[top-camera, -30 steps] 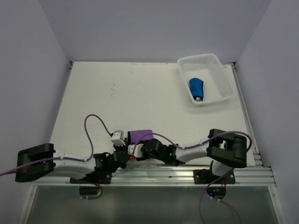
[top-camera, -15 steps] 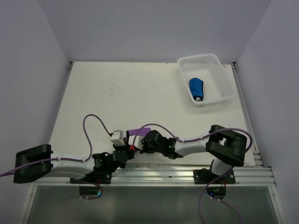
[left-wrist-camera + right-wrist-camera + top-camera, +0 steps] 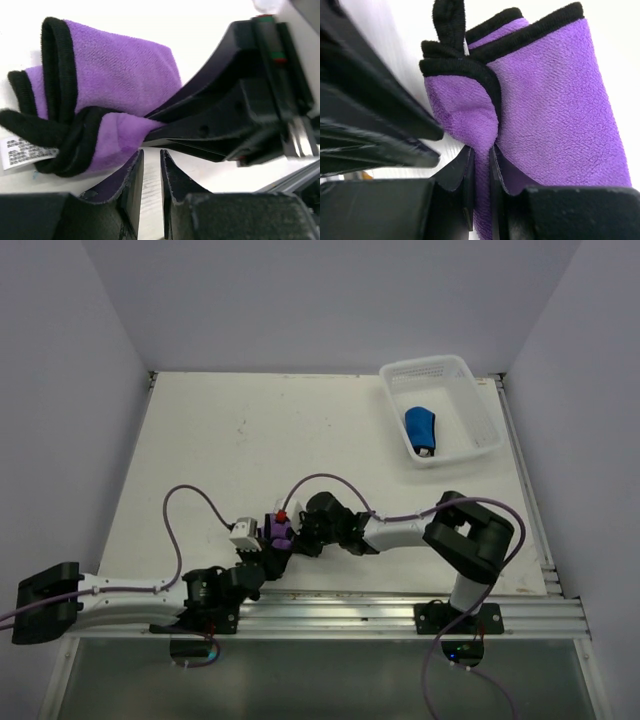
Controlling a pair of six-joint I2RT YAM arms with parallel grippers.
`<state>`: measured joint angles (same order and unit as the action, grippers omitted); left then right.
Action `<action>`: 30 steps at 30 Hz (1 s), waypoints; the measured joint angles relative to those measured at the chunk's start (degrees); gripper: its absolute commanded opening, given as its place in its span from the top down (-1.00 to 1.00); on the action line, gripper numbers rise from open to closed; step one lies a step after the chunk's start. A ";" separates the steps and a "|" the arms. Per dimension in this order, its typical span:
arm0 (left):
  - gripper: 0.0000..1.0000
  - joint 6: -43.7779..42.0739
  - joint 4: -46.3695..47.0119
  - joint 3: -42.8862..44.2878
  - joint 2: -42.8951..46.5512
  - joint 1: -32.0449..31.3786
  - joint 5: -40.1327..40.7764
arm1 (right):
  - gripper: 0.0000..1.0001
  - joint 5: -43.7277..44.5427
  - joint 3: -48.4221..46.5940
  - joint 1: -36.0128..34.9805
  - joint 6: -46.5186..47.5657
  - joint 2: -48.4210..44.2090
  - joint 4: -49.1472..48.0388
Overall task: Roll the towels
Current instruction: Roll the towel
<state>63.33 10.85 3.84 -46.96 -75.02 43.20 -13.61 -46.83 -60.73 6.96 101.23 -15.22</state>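
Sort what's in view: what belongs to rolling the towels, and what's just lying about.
Job in hand: purple towel, pinched by the right gripper; blue towel, inside the white basket; left gripper, beside the purple towel.
Lying about: white basket; table.

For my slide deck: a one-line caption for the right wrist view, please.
Right end effector pinches a fold of the bundled, black-hemmed purple towel.

The left arm (image 3: 130,588) lies low along the table's near edge, and the right arm (image 3: 400,532) folds in to meet it. The left gripper (image 3: 151,156) holds its fingers a narrow slit apart, with nothing between them. The right gripper (image 3: 481,154) pinches a fold of the purple towel (image 3: 560,115).
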 measured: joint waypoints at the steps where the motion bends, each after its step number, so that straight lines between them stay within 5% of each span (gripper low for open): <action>1: 0.53 -0.02 -0.63 0.00 1.57 0.00 0.00 | 1.00 -1.86 -0.09 0.87 -2.12 0.46 -0.66; 11: 0.50 -2.05 -7.37 0.42 10.38 0.00 0.02 | 1.00 -26.18 -1.31 7.48 -23.06 8.48 -8.83; 17: 0.51 -2.93 -11.65 0.57 13.73 0.00 0.04 | 1.00 -33.07 -0.81 9.46 -34.36 11.32 -12.17; 30: 0.55 -3.52 -13.79 0.57 16.52 -0.35 -0.20 | 1.00 -30.86 -8.79 9.62 -40.13 10.45 10.93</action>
<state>59.81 -2.94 4.40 -30.44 -75.37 43.00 -44.47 -55.61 -51.11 -33.17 111.68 -4.29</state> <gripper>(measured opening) 0.232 0.154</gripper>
